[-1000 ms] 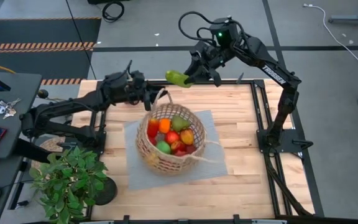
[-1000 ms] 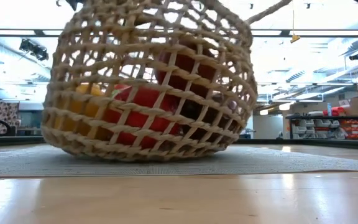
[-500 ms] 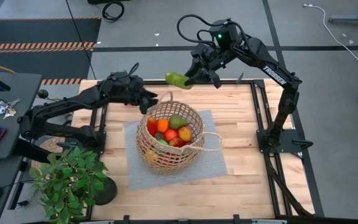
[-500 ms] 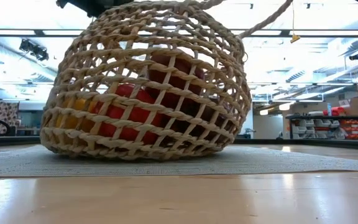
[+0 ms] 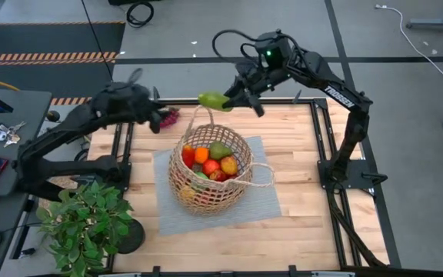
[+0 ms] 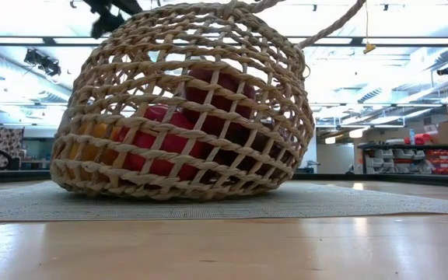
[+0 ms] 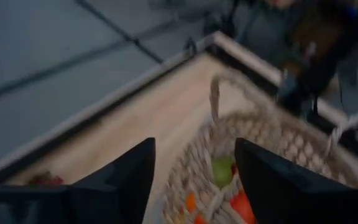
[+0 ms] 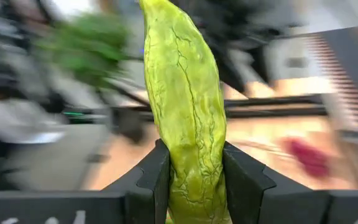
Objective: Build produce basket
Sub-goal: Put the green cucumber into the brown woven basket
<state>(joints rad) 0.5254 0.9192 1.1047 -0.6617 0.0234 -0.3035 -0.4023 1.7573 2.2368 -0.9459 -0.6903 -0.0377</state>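
Right gripper (image 5: 233, 98): raised at the far edge of the table, just beyond the basket's far rim; fingers (image 8: 157, 180) clamped on a long green vegetable (image 8: 182, 106), which sticks out to the left.

Left gripper (image 5: 158, 117): far left of the table, apart from the basket; fingers (image 7: 126, 177) parted, nothing between them.

Basket (image 5: 181, 181): mid-table on a grey mat (image 5: 264, 196), filled with red, orange, yellow and green produce (image 5: 211, 163).

Dark red piece (image 5: 169, 116): on the table just beside the left gripper.
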